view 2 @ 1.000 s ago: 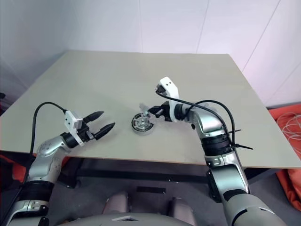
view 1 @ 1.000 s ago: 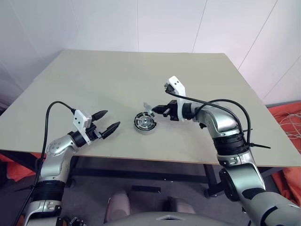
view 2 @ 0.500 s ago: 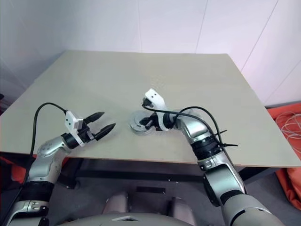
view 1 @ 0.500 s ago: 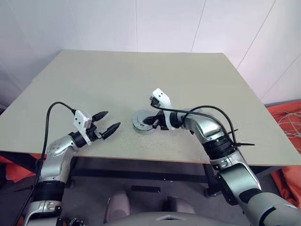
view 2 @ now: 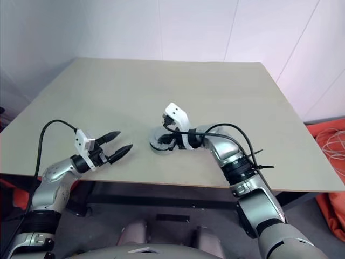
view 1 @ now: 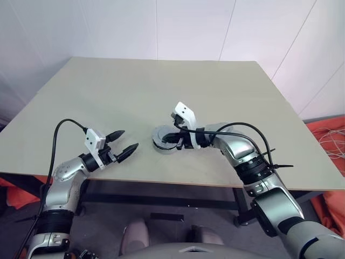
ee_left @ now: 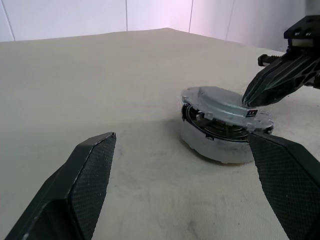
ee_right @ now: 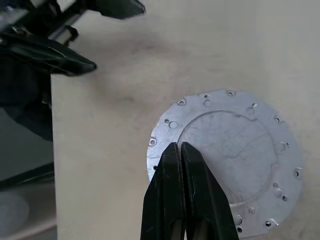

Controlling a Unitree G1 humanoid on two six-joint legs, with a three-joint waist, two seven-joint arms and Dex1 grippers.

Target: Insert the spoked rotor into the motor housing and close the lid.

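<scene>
- Round silver-rimmed motor housing (ee_left: 220, 142) sits on the beige tabletop (view 1: 161, 91), near the front edge, roughly mid-table.
- Flat round silver-grey lid (ee_right: 227, 150), with small holes around its rim, lies on top of the housing; in the left wrist view it sits slightly askew, dark interior showing under its near edge.
- Right gripper (ee_right: 182, 150): black fingers pressed together, nothing between them, tips resting on the lid near its middle, reaching in from about 3 o'clock of the housing in the head view.
- Left gripper (view 1: 123, 143): fingers spread wide, empty, at about 9 o'clock of the housing, well apart from it, pointing toward it.
- Small dark tag on the lid's edge (ee_left: 252, 113); its writing is too small to read.
</scene>
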